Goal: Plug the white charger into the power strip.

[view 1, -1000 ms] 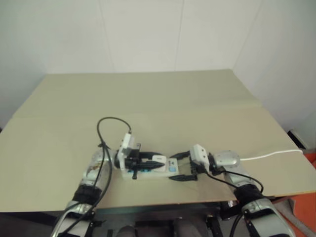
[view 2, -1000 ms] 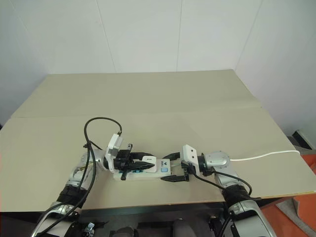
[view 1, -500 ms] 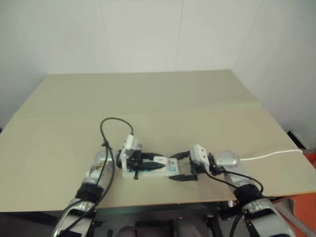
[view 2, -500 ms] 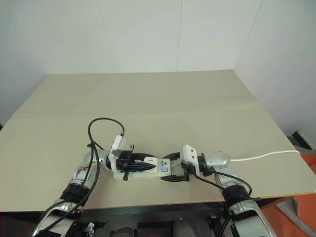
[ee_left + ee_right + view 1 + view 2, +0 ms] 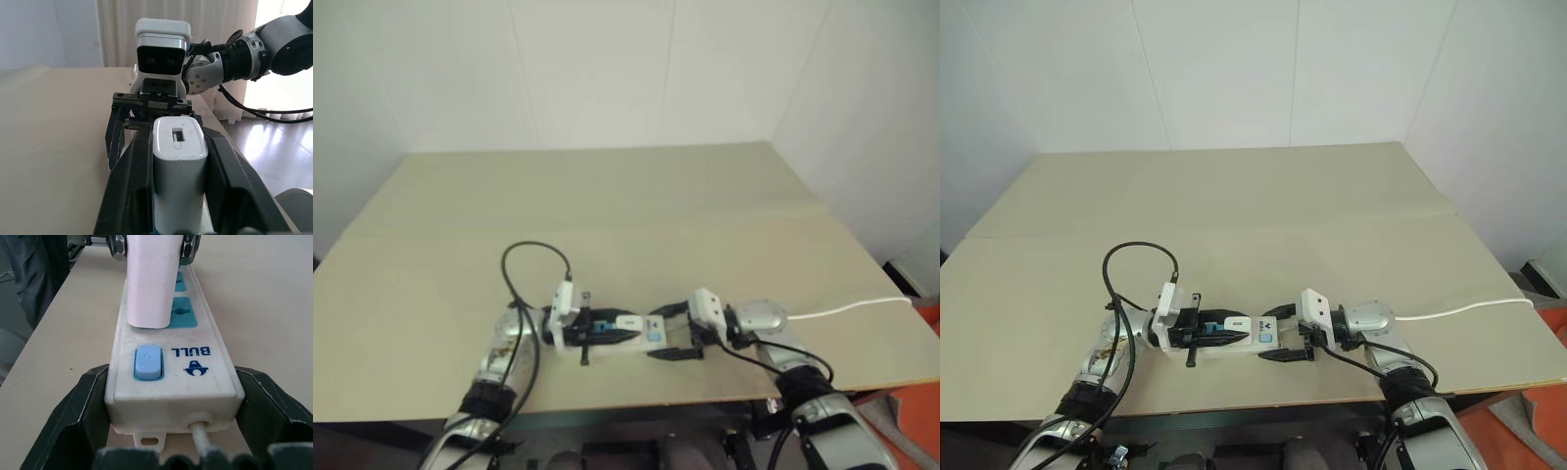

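Here, operator, you have this:
Left gripper [image 5: 178,196]: clamped on the white charger [image 5: 178,166], fingers along both its sides.
White charger: standing upright over the power strip [image 5: 168,360], its end beside the blue switch [image 5: 147,362].
Right gripper [image 5: 166,450]: fingers braced on both sides of the strip's switch end, where the white cable [image 5: 1464,309] leaves.
Right wrist view: you see a blue socket [image 5: 180,316] partly bare beside the charger.
Table [image 5: 1234,206]: carries the strip near its front edge.

White charger [image 5: 149,281] top cut off at 12 o'clock edge; prongs hidden; power strip [image 5: 171,377] far sockets blocked behind it.
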Available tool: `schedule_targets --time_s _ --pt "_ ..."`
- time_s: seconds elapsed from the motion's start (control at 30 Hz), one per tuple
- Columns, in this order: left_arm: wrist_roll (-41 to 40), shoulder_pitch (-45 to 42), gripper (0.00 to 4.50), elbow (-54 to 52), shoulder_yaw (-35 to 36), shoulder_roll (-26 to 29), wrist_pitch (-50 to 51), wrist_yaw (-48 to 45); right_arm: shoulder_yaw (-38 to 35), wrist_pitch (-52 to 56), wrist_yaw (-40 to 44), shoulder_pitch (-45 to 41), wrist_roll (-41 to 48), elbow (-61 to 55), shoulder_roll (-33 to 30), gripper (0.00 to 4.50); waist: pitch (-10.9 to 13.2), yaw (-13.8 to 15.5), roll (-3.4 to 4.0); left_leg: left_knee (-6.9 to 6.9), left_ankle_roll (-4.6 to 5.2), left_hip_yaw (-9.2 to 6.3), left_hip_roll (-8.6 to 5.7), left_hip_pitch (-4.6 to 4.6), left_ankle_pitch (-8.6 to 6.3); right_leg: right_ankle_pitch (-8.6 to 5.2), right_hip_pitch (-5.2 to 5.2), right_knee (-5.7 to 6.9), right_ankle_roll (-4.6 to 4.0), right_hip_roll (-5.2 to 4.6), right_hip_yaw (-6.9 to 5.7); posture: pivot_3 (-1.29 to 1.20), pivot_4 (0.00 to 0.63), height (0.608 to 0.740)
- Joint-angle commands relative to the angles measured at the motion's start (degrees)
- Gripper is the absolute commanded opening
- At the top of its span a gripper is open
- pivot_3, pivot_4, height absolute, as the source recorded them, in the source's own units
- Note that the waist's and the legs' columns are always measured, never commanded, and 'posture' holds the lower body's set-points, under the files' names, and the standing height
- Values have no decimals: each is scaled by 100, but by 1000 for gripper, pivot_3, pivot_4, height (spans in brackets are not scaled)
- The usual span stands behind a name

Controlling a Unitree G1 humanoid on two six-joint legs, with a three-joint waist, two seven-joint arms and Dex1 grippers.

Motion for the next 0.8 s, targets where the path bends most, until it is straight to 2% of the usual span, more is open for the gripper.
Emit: schedule_targets --time_s 0.03,0.23,0.7,0.77,0.8 --pt "303 213 1017 706 -1 148 115 130 109 -176 27 -6 -141 -16 31 3414 -22 -2 15 -4 0 0 0 3 0 -1 2 0 -1 0 0 0 150 740" --pt "557 124 1017 1181 -186 316 -178 -130 99 -198 19 0 -192 -10 33 3414 -62 -4 31 -17 0 0 -1 34 0 -24 21 0 -40 2 2 0 150 740" --pt "667 -186 1017 1979 -372 376 -434 -219 95 -204 -57 50 -211 -95 20 3414 -90 -3 18 -23 -1 -2 -1 38 0 -28 25 -5 -44 4 5 0 150 740" --pt "532 -173 1747 1908 -303 322 -312 -212 99 -213 -60 50 -213 -88 18 3414 -92 -5 21 -23 -1 -3 -1 38 0 -28 25 -5 -44 5 6 0 150 740" --pt "464 -169 1961 1857 -257 296 -270 -209 101 -220 -65 41 -217 -70 22 3414 -102 -11 37 -23 0 -3 -1 40 0 -28 24 -6 -44 6 7 0 150 740"
